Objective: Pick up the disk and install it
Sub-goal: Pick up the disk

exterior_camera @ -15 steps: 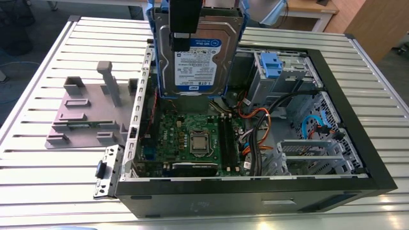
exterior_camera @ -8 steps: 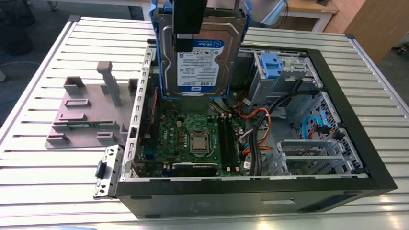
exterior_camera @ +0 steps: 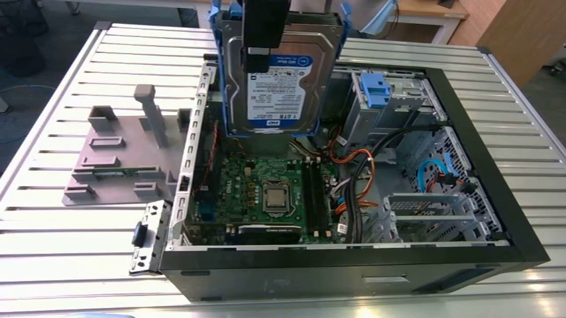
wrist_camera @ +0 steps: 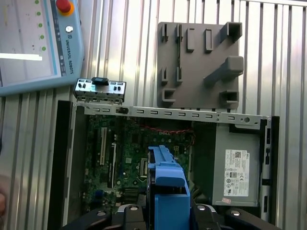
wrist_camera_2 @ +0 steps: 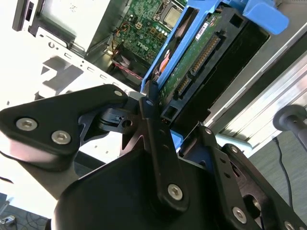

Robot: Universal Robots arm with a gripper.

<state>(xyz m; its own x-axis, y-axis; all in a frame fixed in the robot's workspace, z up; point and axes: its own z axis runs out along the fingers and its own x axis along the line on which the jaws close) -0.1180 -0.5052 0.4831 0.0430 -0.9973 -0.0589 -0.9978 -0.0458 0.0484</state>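
Disk (exterior_camera: pixel 281 79) held on edge over the open computer case (exterior_camera: pixel 495 192).
The hand (exterior_camera: pixel 264 61) is pinching the disk by its flat faces. The disk hangs upright in its blue bracket, label outward, above the motherboard (exterior_camera: pixel 265 192). The case lies on the slatted counter (exterior_camera: pixel 71 265), with a grey fixture plate (exterior_camera: pixel 115 159) beside it on the exterior view's left.

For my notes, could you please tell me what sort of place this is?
Probably a robotics lab bench: open computer case on a slatted metal table, grey fixture plate, robot teach pendant.
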